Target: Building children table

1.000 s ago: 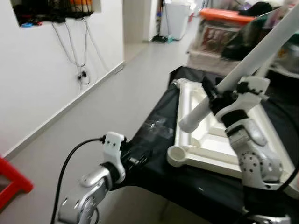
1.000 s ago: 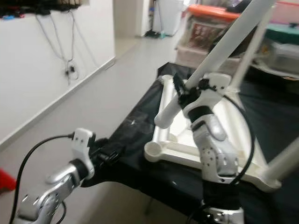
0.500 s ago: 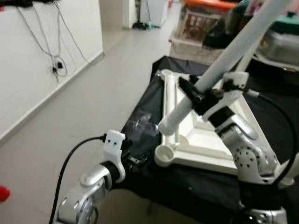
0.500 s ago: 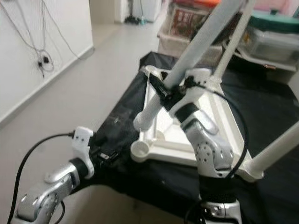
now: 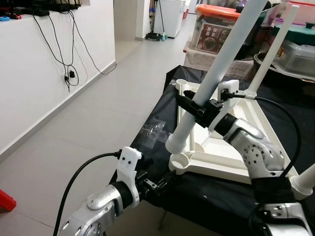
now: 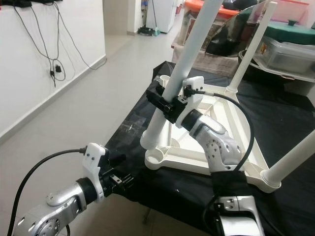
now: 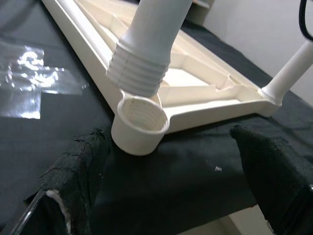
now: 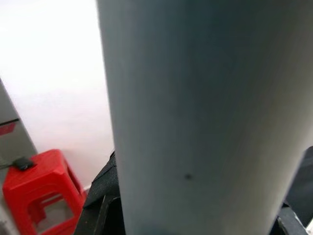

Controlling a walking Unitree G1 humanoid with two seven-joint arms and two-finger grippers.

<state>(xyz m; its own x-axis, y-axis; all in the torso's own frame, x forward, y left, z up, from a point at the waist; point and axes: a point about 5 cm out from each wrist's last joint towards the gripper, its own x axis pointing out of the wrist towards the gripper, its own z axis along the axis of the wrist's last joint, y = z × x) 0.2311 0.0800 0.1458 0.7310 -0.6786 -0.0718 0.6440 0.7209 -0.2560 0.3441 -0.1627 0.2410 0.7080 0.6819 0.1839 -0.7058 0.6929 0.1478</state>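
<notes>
The white tabletop (image 5: 231, 166) lies upside down on a black cloth. My right gripper (image 5: 194, 105) is shut on a long white table leg (image 5: 224, 56), which leans steeply. Its threaded end (image 7: 139, 73) hangs just above and slightly off the near-left corner socket (image 7: 141, 120), not touching it as far as I can tell. My left gripper (image 5: 160, 184) is open at the cloth's front edge, pointing at that socket with nothing between its fingers (image 7: 80, 166). One leg (image 5: 273, 49) stands at the far right corner, another leg (image 6: 290, 164) at the near right. The far-left socket (image 5: 181, 83) holds nothing.
A crumpled clear plastic bag (image 5: 152, 132) lies on the cloth left of the tabletop. Storage boxes (image 5: 216, 29) stand behind the table. A white wall with hanging cables (image 5: 69, 59) runs along the left, with open grey floor beside it. A red stool (image 8: 39, 196) is nearby.
The camera has shifted. The leg in my right gripper has tipped more upright, and its threaded end has come down close over the near-left socket. My left gripper stays by the cloth's edge.
</notes>
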